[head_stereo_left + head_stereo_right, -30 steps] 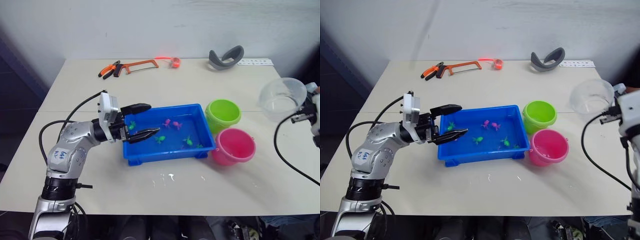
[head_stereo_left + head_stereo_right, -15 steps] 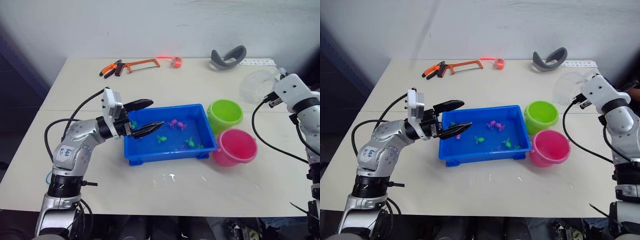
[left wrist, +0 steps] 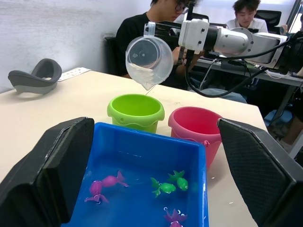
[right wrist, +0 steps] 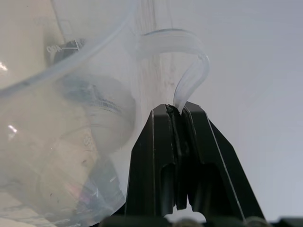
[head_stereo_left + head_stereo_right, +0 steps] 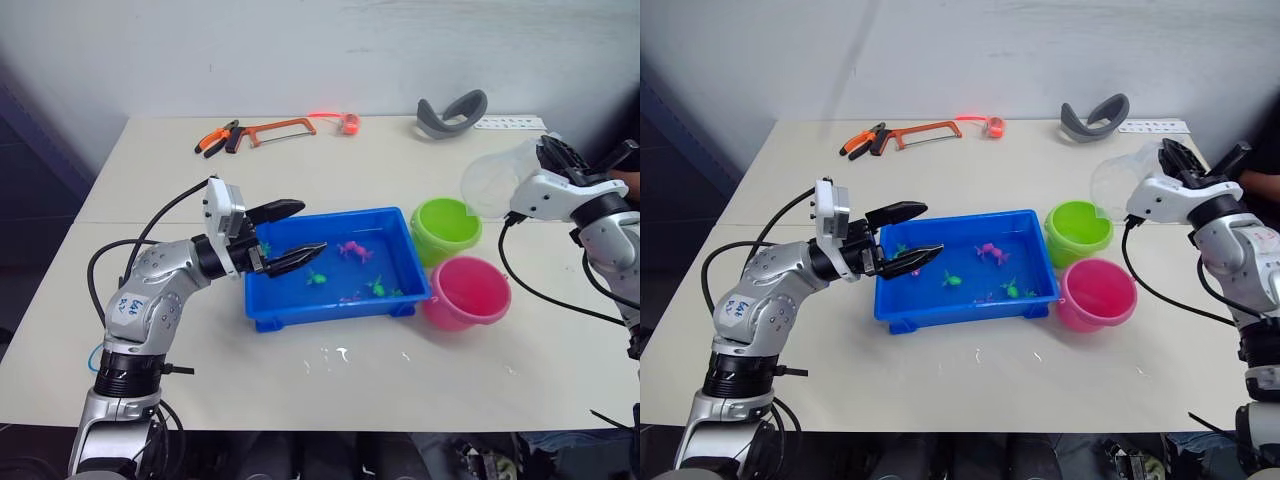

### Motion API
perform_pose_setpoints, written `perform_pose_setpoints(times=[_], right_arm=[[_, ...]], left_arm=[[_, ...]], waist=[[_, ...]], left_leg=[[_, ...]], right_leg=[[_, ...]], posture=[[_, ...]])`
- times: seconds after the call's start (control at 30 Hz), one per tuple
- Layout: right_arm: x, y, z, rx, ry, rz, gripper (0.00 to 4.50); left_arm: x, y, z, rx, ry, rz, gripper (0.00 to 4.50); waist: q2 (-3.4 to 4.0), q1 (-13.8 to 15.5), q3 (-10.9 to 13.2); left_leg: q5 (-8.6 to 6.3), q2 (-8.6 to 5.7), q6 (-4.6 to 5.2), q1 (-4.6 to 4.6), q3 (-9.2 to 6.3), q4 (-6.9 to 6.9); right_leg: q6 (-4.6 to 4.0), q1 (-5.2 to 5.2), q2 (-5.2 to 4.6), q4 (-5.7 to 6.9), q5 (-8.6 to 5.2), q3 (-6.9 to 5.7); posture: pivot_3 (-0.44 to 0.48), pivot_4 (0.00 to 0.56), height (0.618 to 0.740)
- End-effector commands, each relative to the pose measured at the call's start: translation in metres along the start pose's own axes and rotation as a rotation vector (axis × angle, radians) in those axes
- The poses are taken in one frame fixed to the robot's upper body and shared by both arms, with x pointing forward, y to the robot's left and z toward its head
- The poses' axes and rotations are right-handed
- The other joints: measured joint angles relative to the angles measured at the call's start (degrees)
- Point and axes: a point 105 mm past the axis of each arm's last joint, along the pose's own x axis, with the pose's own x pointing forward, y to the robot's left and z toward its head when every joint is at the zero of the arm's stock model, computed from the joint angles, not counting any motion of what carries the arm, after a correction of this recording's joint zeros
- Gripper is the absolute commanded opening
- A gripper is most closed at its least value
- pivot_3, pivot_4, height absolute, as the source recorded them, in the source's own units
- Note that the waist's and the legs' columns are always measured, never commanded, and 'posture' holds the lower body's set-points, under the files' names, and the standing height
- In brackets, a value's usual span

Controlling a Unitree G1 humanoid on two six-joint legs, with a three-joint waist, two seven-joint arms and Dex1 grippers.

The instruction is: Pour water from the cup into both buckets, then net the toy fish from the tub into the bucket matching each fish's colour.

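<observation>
While tipped over the green bucket (image 5: 446, 228), the cup (image 5: 493, 183) pours.

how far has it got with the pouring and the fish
Early. In hand: the right gripper holds the cup by its handle, tipped over the green bucket, water just leaving the spout. Left: the pink bucket pour, then netting; green and pink fish all float in the tub, and the left gripper hangs open there, empty.
</observation>
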Motion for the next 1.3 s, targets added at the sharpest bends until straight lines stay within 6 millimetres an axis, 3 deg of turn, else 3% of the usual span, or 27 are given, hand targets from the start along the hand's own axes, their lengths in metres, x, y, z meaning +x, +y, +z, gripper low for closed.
perform_pose_setpoints(times=[0.03, 0.6, 0.87, 1.0, 1.13, 1.23, 1.3], right_arm=[[0.001, -0.022, 0.006, -0.104, -0.063, -0.106, 0.07], [0.015, -0.014, 0.011, -0.207, -0.124, -0.183, 0.07], [0.015, -0.017, 0.007, -0.151, -0.115, -0.196, 0.07], [0.011, -0.012, 0.007, 0.061, -0.094, -0.172, 0.07], [0.007, -0.006, -0.001, 0.413, -0.043, -0.155, 0.07], [-0.004, -0.018, -0.031, 0.617, 0.066, -0.243, 0.07], [-0.015, -0.016, -0.055, 0.814, 0.16, -0.257, 0.07]], left_arm=[[0.001, -0.006, 0.007, 0.049, -0.003, -0.014, 4.5], [0.004, -0.011, 0.005, 0.057, 0.005, -0.023, 4.5], [0.003, -0.011, 0.004, 0.055, 0.004, -0.02, 4.5], [0.0, -0.012, 0.005, 0.056, -0.008, -0.026, 4.5], [-0.005, -0.015, 0.007, 0.041, -0.027, -0.04, 4.5], [-0.009, -0.017, 0.005, 0.044, -0.007, -0.054, 4.5], [-0.011, -0.019, 0.007, 0.047, -0.01, -0.065, 4.5]], waist=[[0.0, -0.2, 0.0], [-0.01, -0.6, 0.0], [-0.01, -0.6, 0.0], [-0.03, -0.6, 0.0], [-0.15, -0.5, 0.1], [-0.13, -0.4, 0.2], [-0.14, -0.1, 0.2]], left_leg=[[0.0, 0.0, -0.01, 0.0, 0.0, 0.0], [0.04, 0.02, -0.07, 0.01, 0.0, -0.03], [0.04, 0.02, -0.07, -0.01, -0.01, -0.03], [0.04, 0.02, -0.07, 0.0, -0.01, -0.03], [0.05, 0.05, -0.06, 0.0, -0.04, -0.01], [0.05, 0.04, -0.05, 0.0, -0.04, 0.01], [0.06, 0.01, -0.03, -0.01, -0.07, 0.01]], right_leg=[[0.0, 0.0, 0.0, 0.0, 0.0, 0.0], [0.0, 0.0, 0.03, 0.0, 0.0, 0.01], [0.0, 0.0, 0.02, -0.01, 0.0, 0.0], [0.0, 0.0, 0.03, 0.0, 0.0, 0.0], [0.0, 0.03, 0.05, 0.01, 0.0, -0.03], [0.0, 0.03, 0.02, 0.04, 0.0, -0.03], [0.0, 0.04, -0.02, 0.03, 0.0, -0.05]], posture=[[0.0, 0.15, 0.74], [0.0, 0.15, 0.74], [0.0, 0.15, 0.74], [0.0, 0.15, 0.74], [0.0, 0.15, 0.74], [0.0, 0.15, 0.74], [0.0, 0.15, 0.74]])
